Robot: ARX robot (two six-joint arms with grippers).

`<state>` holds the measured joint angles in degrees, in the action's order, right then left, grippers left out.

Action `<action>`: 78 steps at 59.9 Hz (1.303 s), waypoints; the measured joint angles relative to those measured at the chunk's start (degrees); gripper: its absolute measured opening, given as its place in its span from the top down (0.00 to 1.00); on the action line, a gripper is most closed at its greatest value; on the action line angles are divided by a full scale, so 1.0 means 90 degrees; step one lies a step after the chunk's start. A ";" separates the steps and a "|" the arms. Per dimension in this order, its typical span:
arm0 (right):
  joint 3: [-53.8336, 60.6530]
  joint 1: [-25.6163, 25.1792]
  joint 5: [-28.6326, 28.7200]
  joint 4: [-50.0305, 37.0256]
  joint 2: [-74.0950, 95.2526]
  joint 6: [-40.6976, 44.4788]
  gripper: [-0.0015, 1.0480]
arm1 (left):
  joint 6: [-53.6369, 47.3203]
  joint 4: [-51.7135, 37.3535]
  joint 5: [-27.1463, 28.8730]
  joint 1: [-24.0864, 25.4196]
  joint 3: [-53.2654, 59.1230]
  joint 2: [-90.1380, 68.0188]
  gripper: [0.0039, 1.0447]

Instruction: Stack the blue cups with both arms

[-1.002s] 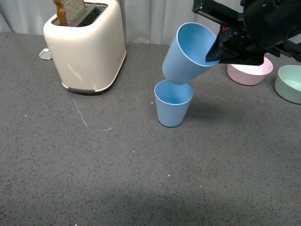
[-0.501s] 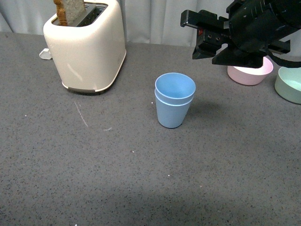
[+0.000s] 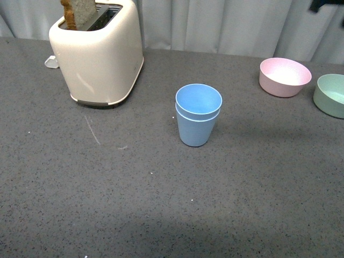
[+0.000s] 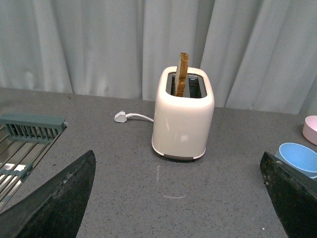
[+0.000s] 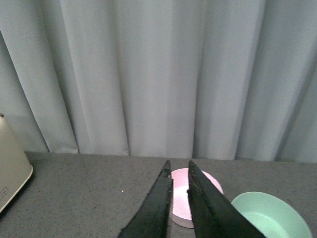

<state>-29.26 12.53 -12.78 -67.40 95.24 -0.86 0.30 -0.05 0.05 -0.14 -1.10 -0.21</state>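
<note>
The two blue cups (image 3: 198, 114) stand nested one inside the other, upright, in the middle of the grey table. No gripper touches them. A sliver of the top cup's rim shows in the left wrist view (image 4: 299, 157) beside one finger. My left gripper (image 4: 177, 154) is open and empty, held above the table and facing the toaster. My right gripper (image 5: 179, 163) is shut and empty, raised high and pointing at the pink bowl. In the front view only a black scrap of the right arm (image 3: 325, 5) shows at the top right corner.
A cream toaster (image 3: 99, 54) with a toast slice (image 3: 80, 11) stands back left; it also shows in the left wrist view (image 4: 183, 119). A pink bowl (image 3: 285, 76) and a green bowl (image 3: 330, 95) sit back right. A dish rack (image 4: 25, 144) lies off to one side.
The right gripper released the upper cup, which dropped into the lower one. The right arm then rose up and away, almost out of the front view.
</note>
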 joint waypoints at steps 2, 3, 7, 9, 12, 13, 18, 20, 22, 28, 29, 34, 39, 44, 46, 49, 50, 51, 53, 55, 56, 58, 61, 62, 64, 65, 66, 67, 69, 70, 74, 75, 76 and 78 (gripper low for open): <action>0.0267 -0.0090 0.0063 -0.0032 -0.0248 0.0019 0.97 | 0.0000 0.0000 -0.0005 0.0000 0.0000 0.0000 0.06; 0.0333 -0.0109 0.0095 -0.0034 -0.0299 0.0027 0.99 | 0.0000 0.0000 -0.0005 0.0000 0.0000 0.0000 0.06; 0.0782 -0.0226 0.0243 -0.0027 -0.0563 0.0070 0.99 | 0.0000 0.0000 -0.0005 0.0000 0.0000 0.0000 0.06; 0.0952 -0.0270 0.0301 -0.0017 -0.0673 0.0073 0.99 | 0.0000 0.0000 -0.0005 0.0000 0.0000 0.0000 0.06; 0.1239 -0.0350 0.0418 0.0022 -0.0947 0.0078 0.99 | 0.0000 0.0002 0.0000 0.0000 0.0000 0.0000 0.06; 0.1324 -0.0374 0.0444 0.0034 -0.1054 0.0075 0.99 | 0.0000 0.0002 0.0000 0.0000 0.0000 0.0000 0.06; 0.1632 -0.0488 0.0573 0.0121 -0.1513 0.0078 0.99 | 0.0000 0.0002 -0.0002 0.0000 0.0000 0.0000 0.06; 0.1739 -0.0534 0.0600 0.0165 -0.1678 0.0078 0.99 | 0.0000 0.0002 -0.0002 0.0000 0.0000 0.0000 0.06; 0.1841 -0.0583 0.0627 0.0216 -0.1826 0.0078 0.99 | 0.0000 0.0002 -0.0002 0.0000 0.0000 0.0000 0.06; 0.2152 -0.0719 0.0719 0.0423 -0.2300 0.0075 0.99 | 0.0000 0.0002 -0.0002 0.0000 0.0000 0.0000 0.06; 0.2203 -0.0736 0.0741 0.0466 -0.2392 0.0078 0.99 | 0.0000 0.0002 -0.0002 0.0000 0.0000 0.0000 0.06; 0.2385 -0.0804 0.0833 0.0665 -0.2783 0.0078 0.99 | 0.0000 0.0002 -0.0002 0.0000 0.0000 0.0000 0.06; 0.2543 -0.0865 0.0918 0.0894 -0.3174 0.0078 0.99 | 0.0000 0.0002 -0.0002 0.0000 0.0000 0.0000 0.06; 0.2718 -0.1132 0.1311 0.1207 -0.3638 0.0078 0.99 | 0.0000 0.0002 -0.0002 0.0000 0.0000 0.0000 0.06; 0.2778 -0.1256 0.1370 0.1358 -0.3854 0.0078 0.99 | 0.0000 0.0002 -0.0002 0.0000 0.0000 0.0000 0.06; 0.2863 -0.1360 0.1362 0.1579 -0.4175 0.0078 0.99 | 0.0000 0.0002 -0.0002 0.0000 0.0000 0.0000 0.06; 0.2897 -0.1377 0.1367 0.1693 -0.4330 0.0075 0.99 | 0.0000 0.0002 -0.0002 0.0000 0.0000 0.0000 0.06; 0.2922 -0.1377 0.1375 0.1775 -0.4439 0.0078 0.99 | 0.0000 0.0002 -0.0002 0.0000 0.0000 0.0000 0.06; 0.2968 -0.1377 0.1389 0.1936 -0.4643 0.0078 0.99 | 0.0000 0.0002 -0.0005 0.0000 0.0000 0.0000 0.06; 0.3011 -0.1377 0.1406 0.2098 -0.4847 0.0078 0.99 | 0.0000 0.0002 -0.0002 0.0000 0.0000 0.0000 0.06; 0.3019 -0.1377 0.1406 0.2140 -0.4901 0.0078 0.99 | 0.0000 0.0002 -0.0002 0.0000 0.0000 0.0000 0.06; 0.3048 -0.1377 0.1406 0.2268 -0.5056 0.0078 0.99 | 0.0000 0.0002 -0.0005 0.0000 0.0000 0.0000 0.06; 0.3099 -0.1377 0.1406 0.2528 -0.5367 0.0078 0.99 | 0.0000 0.0002 -0.0002 0.0000 0.0000 0.0000 0.06; 0.3118 -0.1377 0.1406 0.2657 -0.5523 0.0078 0.99 | 0.0000 0.0002 -0.0002 0.0000 0.0000 0.0000 0.06; 0.3140 -0.1377 0.1409 0.2783 -0.5668 0.0078 0.99 | 0.0000 0.0002 -0.0002 0.0000 0.0000 0.0000 0.06; 0.3143 -0.1377 0.1409 0.2827 -0.5717 0.0075 0.99 | 0.0000 0.0002 -0.0002 0.0000 0.0000 0.0000 0.06; 0.3155 -0.1377 0.1409 0.2912 -0.5814 0.0075 0.99 | 0.0000 0.0002 -0.0002 0.0000 0.0000 0.0000 0.06; 0.3162 -0.1377 0.1409 0.2992 -0.5911 0.0078 0.99 | 0.0000 0.0002 -0.0002 0.0000 0.0000 0.0000 0.06; 0.3177 -0.1377 0.1409 0.3118 -0.6057 0.0078 0.99 | 0.0000 0.0002 -0.0002 0.0000 0.0000 0.0000 0.06; 0.3181 -0.1379 0.1406 0.3160 -0.6103 0.0078 0.99 | 0.0000 0.0002 -0.0005 0.0000 0.0000 0.0000 0.06; 0.3198 -0.1379 0.1406 0.3449 -0.6431 0.0078 0.99 | 0.0000 0.0002 -0.0002 0.0000 0.0000 0.0000 0.06; 0.3203 -0.1379 0.1409 0.3531 -0.6516 0.0078 0.99 | 0.0000 0.0002 -0.0002 0.0000 0.0000 0.0000 0.06; 0.3208 -0.1379 0.1409 0.3570 -0.6562 0.0078 0.99 | 0.0000 0.0002 -0.0005 0.0000 0.0000 0.0000 0.06; 0.3218 -0.1377 0.1409 0.3687 -0.6696 0.0078 0.99 | 0.0000 0.0002 -0.0002 0.0000 0.0000 0.0000 0.06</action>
<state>-0.30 0.14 -0.10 -34.22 34.98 -0.16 0.30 -0.03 0.03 -0.14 -1.10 -0.21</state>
